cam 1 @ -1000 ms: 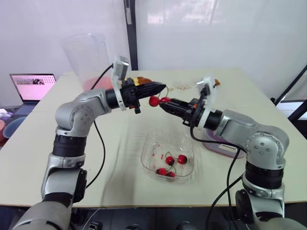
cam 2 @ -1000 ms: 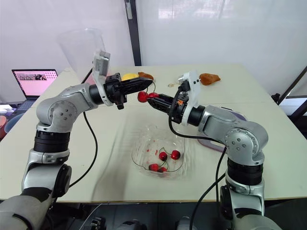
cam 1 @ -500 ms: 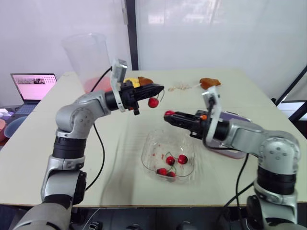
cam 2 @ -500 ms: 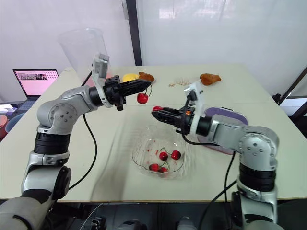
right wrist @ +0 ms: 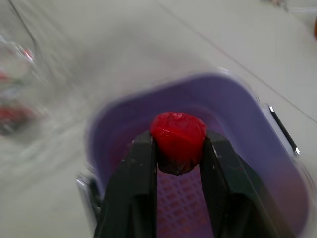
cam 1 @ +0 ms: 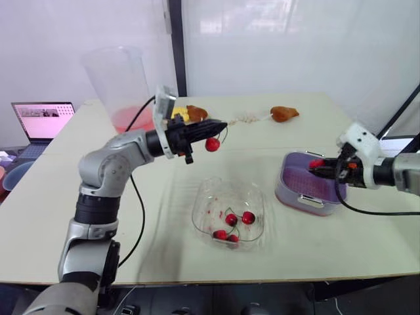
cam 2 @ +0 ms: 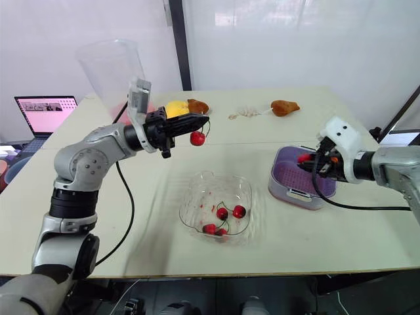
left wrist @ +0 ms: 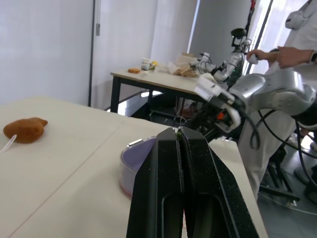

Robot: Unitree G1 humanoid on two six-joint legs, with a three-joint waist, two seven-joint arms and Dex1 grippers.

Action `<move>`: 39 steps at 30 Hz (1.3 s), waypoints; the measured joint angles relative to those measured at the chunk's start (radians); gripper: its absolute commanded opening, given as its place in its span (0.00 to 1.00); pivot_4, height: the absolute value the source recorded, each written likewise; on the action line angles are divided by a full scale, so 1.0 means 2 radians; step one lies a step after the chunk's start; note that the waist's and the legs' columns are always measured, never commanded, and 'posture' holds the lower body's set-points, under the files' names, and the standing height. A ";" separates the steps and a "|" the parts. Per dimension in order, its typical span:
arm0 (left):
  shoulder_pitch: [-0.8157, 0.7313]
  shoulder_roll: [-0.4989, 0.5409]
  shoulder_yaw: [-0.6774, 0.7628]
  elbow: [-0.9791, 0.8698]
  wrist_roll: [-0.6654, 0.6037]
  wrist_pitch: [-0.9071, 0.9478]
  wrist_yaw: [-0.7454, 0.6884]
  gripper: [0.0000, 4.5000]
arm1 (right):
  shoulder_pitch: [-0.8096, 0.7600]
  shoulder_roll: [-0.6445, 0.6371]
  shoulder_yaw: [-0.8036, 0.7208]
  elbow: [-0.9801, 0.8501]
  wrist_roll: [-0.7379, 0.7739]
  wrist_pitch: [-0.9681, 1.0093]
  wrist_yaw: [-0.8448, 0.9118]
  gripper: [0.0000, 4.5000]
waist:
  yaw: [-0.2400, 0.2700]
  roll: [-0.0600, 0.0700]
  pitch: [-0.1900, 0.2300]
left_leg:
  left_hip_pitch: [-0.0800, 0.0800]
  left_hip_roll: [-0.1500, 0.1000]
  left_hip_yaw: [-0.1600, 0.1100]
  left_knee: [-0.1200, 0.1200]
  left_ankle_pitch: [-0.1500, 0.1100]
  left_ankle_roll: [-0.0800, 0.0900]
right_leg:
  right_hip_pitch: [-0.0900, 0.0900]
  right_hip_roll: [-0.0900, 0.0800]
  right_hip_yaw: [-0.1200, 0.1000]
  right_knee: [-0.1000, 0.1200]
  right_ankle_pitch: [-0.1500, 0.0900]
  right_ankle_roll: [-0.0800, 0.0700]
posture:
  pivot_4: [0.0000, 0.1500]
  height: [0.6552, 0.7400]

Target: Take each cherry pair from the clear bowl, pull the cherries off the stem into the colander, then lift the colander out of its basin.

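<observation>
Just over colander rim (cam 1: 289,186): right tool (cam 1: 315,164)

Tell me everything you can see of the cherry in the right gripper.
A single, round, glossy red cherry, no stem showing, darker underneath. The right gripper pinches it from both sides. It hangs over the purple colander, touching nothing else.

Readable text: none could be made out in any view.
Open laptop screen (cam 1: 43,118), at the far left beside the bench: showed a pink-and-white page, with any lettering on it too small to read.
</observation>
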 measured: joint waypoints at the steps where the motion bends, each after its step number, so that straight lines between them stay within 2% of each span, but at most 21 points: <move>1: 0.001 0.000 0.000 -0.003 0.000 0.000 0.000 0.00 | -0.005 0.006 0.016 0.022 -0.023 -0.020 0.007 0.66 | 0.000 0.000 0.000 | 0.000 0.000 0.000 0.000 0.000 0.000 | 0.000 0.000 0.000 0.000 0.000 0.000 | 1.00 1.00; 4: 0.008 0.000 0.000 -0.015 0.000 -0.001 0.001 0.00 | -0.027 0.029 0.034 0.073 -0.054 -0.049 0.033 0.99 | 0.001 0.000 0.000 | 0.000 0.000 0.000 0.000 0.000 0.000 | 0.000 0.000 0.000 -0.001 0.000 0.000 | 1.00 1.00; 11: 0.014 -0.007 0.000 -0.035 -0.003 0.004 0.016 0.00 | -0.094 0.028 0.003 0.108 -0.053 -0.046 0.091 0.99 | 0.003 0.000 0.000 | 0.000 0.000 0.000 0.000 0.000 0.000 | 0.000 0.000 0.000 -0.002 0.000 0.000 | 1.00 1.00; 12: 0.014 -0.009 0.000 -0.037 -0.005 0.005 0.020 0.00 | -0.098 0.029 -0.010 0.101 -0.035 -0.026 0.098 0.99 | 0.003 0.000 0.000 | 0.000 0.000 0.000 0.000 0.000 0.000 | 0.000 0.000 0.000 -0.002 0.000 0.000 | 1.00 1.00; 15: 0.012 -0.019 0.003 -0.037 -0.013 0.009 0.029 0.00 | -0.109 0.053 -0.067 0.007 0.098 0.089 0.125 0.99 | 0.002 0.000 0.000 | -0.001 0.000 0.000 0.000 0.000 0.000 | 0.000 0.000 0.000 -0.002 0.000 0.000 | 1.00 1.00; 18: 0.003 -0.035 0.002 -0.029 -0.017 0.014 0.034 0.00 | -0.131 0.113 -0.092 -0.083 0.180 0.152 0.086 0.99 | 0.002 0.000 0.000 | 0.000 0.001 -0.001 0.000 0.000 0.000 | 0.000 0.000 0.000 -0.002 0.000 0.000 | 1.00 1.00; 19: -0.003 -0.039 0.001 -0.025 -0.019 0.015 0.034 0.00 | -0.138 0.166 -0.096 -0.106 0.205 0.166 0.046 0.99 | 0.003 -0.001 0.000 | 0.000 0.001 -0.001 0.001 0.000 0.000 | 0.001 0.000 0.000 -0.002 0.000 0.000 | 1.00 1.00; 22: -0.015 -0.045 -0.003 -0.024 -0.019 0.015 0.031 0.00 | -0.143 0.255 -0.100 -0.115 0.241 0.182 -0.038 0.99 | 0.005 -0.001 0.000 | -0.001 0.000 -0.001 0.001 0.000 0.000 | 0.001 0.000 0.000 -0.001 0.000 0.000 | 1.00 1.00; 25: -0.015 -0.045 -0.004 -0.019 -0.019 0.015 0.028 0.00 | -0.128 0.271 -0.086 -0.133 0.229 0.177 -0.074 0.99 | 0.014 -0.001 0.000 | -0.001 -0.001 -0.002 0.001 0.000 0.000 | 0.000 0.000 0.000 -0.002 0.000 0.000 | 1.00 1.00; 31: -0.018 -0.049 -0.004 -0.017 -0.019 0.015 0.025 0.00 | -0.110 0.328 -0.058 -0.138 0.204 0.142 -0.113 0.99 | 0.011 -0.001 0.000 | -0.001 0.000 -0.002 0.002 0.000 0.000 | 0.000 0.000 0.000 0.000 0.000 0.000 | 1.00 1.00; 34: -0.018 -0.051 -0.004 -0.017 -0.019 0.015 0.026 0.00 | -0.110 0.342 -0.057 -0.138 0.204 0.133 -0.122 0.81 | 0.010 -0.001 0.000 | -0.001 0.000 -0.002 0.002 0.000 0.000 | 0.000 0.000 0.000 0.000 0.000 0.000 | 1.00 1.00; 37: -0.019 -0.056 -0.005 -0.015 -0.018 0.015 0.027 0.00 | -0.110 0.344 -0.055 -0.138 0.201 0.129 -0.128 0.50 | 0.010 -0.001 0.000 | -0.001 -0.001 -0.002 0.002 0.000 0.000 | 0.000 0.000 0.000 0.000 0.000 0.000 | 1.00 1.00; 39: -0.021 -0.056 -0.006 -0.011 -0.018 0.015 0.027 0.00 | -0.110 0.344 -0.055 -0.138 0.200 0.129 -0.129 0.50 | 0.010 -0.001 0.000 | -0.001 0.000 -0.002 0.002 0.000 0.000 | 0.000 0.000 0.000 0.000 0.000 0.000 | 1.00 1.00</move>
